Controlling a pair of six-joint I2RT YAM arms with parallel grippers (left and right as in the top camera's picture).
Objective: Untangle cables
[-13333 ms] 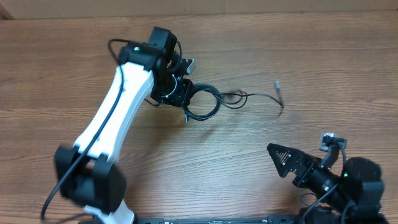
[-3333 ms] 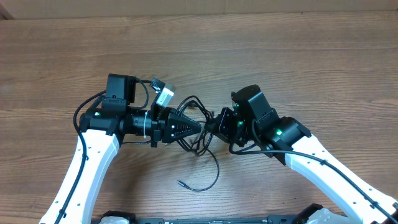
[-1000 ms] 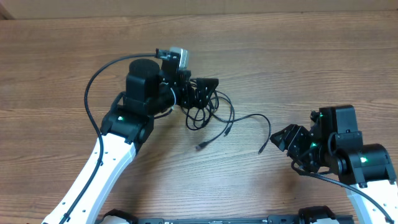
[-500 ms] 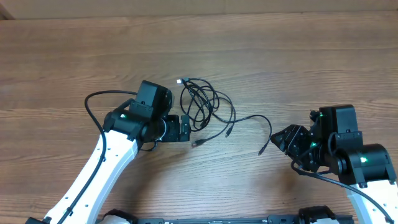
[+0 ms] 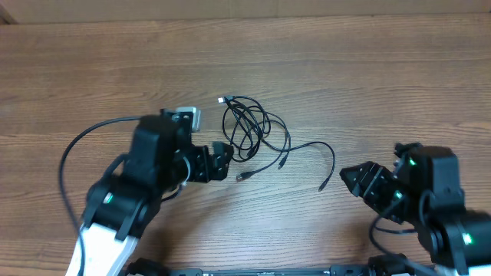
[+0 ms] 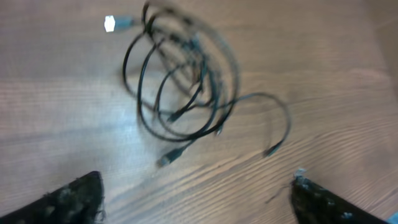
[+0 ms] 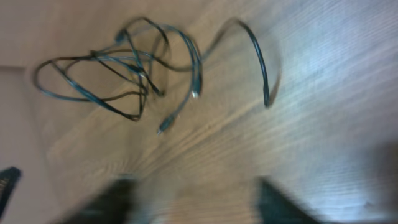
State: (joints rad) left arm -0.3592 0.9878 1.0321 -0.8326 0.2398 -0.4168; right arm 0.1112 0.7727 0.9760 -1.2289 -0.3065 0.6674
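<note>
Desk: a wood-grain desk carries the cables. Its far edge runs along the top of the overhead view, well beyond them.

Cables: thin black cords, bunched in overlapping loops flat on the desk. They lie between the two arms, nearer the left one.

Ends: a silver plug pokes out of the cables on the far left side. One trailing end arcs away from the cables toward the right arm, and two shorter ends lie on the near side.

Open room: bare wood shows on every side of the cables, widest beyond them and to their right.

Left tool: the left tool sits just beside the cables on their near left and is not touching them. In the left wrist view its fingers stand wide apart with only wood between them, and the cables lie ahead.

Right tool: the right tool is well apart from the loops and near the trailing end only. The right wrist view is blurred, but its two dark fingers show apart with nothing held, the cables lying farther out.
</note>
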